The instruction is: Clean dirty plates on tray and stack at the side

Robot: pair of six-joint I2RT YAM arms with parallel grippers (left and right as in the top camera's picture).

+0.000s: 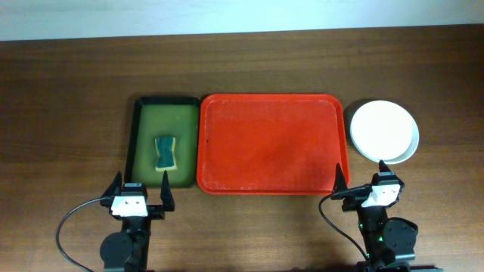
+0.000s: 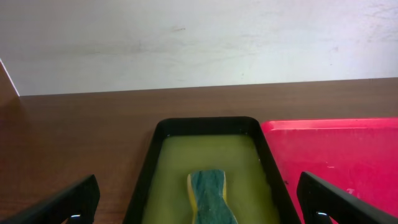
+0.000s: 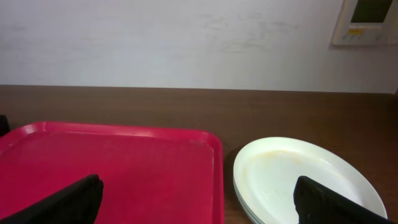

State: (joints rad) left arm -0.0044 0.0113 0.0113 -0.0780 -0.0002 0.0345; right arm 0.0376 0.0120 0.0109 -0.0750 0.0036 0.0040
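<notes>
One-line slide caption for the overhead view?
Red tray empty; plates stacked at its right; sponge in green tray.

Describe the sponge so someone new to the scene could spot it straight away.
Find the big red tray mid-table; right beside its left edge sits a narrower dark green tray with a black rim. The sponge lies alone in that tray's near half: small, waisted, teal-topped with a yellow edge, unlike the round plates stacked right of the red tray.
</notes>
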